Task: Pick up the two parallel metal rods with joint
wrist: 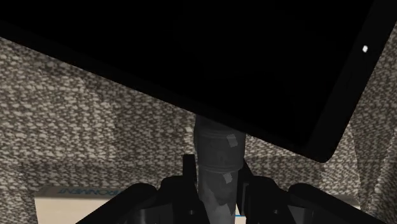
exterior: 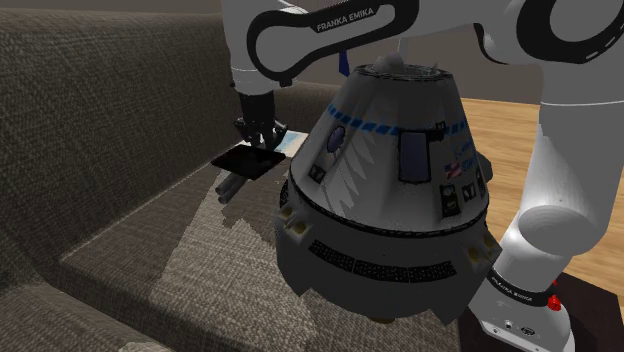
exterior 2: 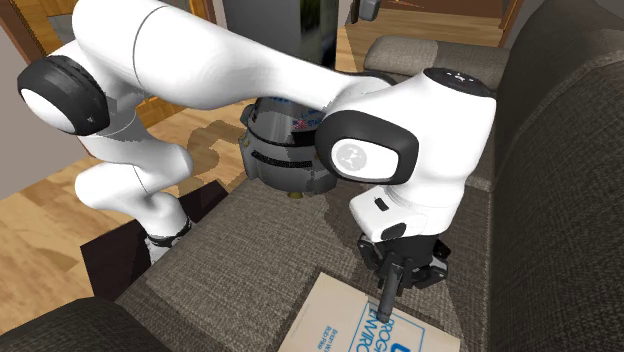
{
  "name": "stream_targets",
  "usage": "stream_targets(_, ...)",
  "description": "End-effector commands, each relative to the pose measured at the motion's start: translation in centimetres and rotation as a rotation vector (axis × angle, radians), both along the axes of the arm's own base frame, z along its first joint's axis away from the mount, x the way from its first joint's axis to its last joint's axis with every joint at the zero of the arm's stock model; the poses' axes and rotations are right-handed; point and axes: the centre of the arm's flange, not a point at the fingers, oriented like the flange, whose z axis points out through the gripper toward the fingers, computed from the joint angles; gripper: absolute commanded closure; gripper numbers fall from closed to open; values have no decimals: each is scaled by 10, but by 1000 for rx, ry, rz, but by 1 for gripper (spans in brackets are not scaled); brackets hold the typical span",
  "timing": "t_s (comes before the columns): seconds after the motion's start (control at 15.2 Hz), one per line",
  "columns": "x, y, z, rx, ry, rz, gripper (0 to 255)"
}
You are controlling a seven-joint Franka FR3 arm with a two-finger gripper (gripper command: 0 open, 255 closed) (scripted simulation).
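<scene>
The tool (wrist: 216,170) is clenched on the grey rods (wrist: 217,141), which run under the black slab (wrist: 210,57) on the sofa (exterior: 120,200). Grasp made; the lift seemingly remains.

A grey cone-shaped capsule model (exterior: 385,190) sits on a dark woven sofa (exterior: 100,150). A flat black slab (exterior: 240,163) lies nearby.

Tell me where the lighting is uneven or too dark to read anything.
Shoulder view: a pale lit patch crosses the sofa seat, its surroundings shaded. Wrist view: the black tablet is featureless, the grey rod readable. Second exterior view: the white arm is brightly lit.
</scene>
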Motion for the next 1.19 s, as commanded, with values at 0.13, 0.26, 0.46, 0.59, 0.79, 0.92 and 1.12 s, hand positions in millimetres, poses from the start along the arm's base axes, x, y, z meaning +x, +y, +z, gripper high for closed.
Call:
stream_targets(0.13,0,-1,10,0,1,0,255)
stream_targets(0.26,0,-1,20,0,1,0,255)
stream_targets(0.46,0,-1,36,0,1,0,255)
stream_targets(0.59,0,-1,47,0,1,0,255)
stream_targets(0.79,0,-1,63,0,1,0,255)
stream_targets(0.92,0,-1,73,0,1,0,255)
stream_targets(1.12,0,-1,79,0,1,0,255)
